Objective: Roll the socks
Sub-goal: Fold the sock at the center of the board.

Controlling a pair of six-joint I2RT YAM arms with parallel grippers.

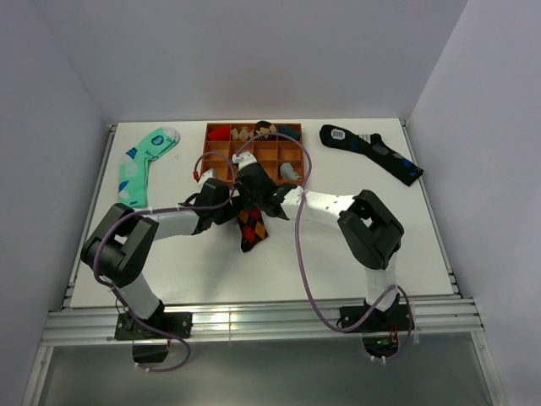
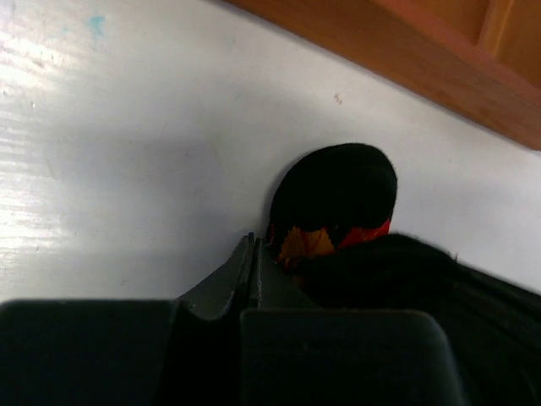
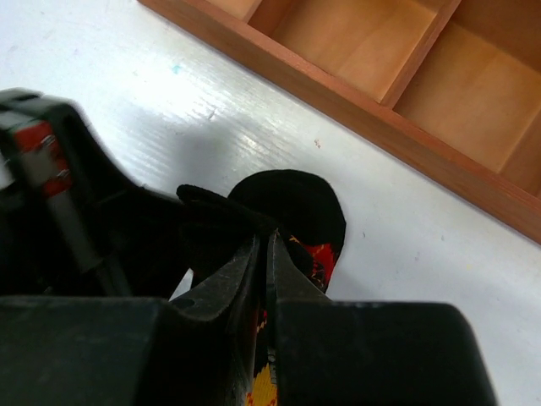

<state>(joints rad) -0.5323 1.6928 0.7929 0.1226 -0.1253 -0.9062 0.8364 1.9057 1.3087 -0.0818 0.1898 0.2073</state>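
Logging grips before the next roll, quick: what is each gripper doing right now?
Left gripper: shut at the edge of the argyle sock; whether it pinches cloth cannot be told.
Right gripper: shut on the argyle sock.

Tray (image 1: 221,152) upper centre on the table (image 1: 414,245); middle sock (image 1: 251,228) just below it, centre frame; left sock (image 1: 139,167) upper left, right sock (image 1: 372,150) upper right, flanking the tray

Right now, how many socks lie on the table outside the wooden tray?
3: the mint green sock far left, the dark navy sock far right, the argyle sock centre, at the left pincer and right pincer. More may be hidden.
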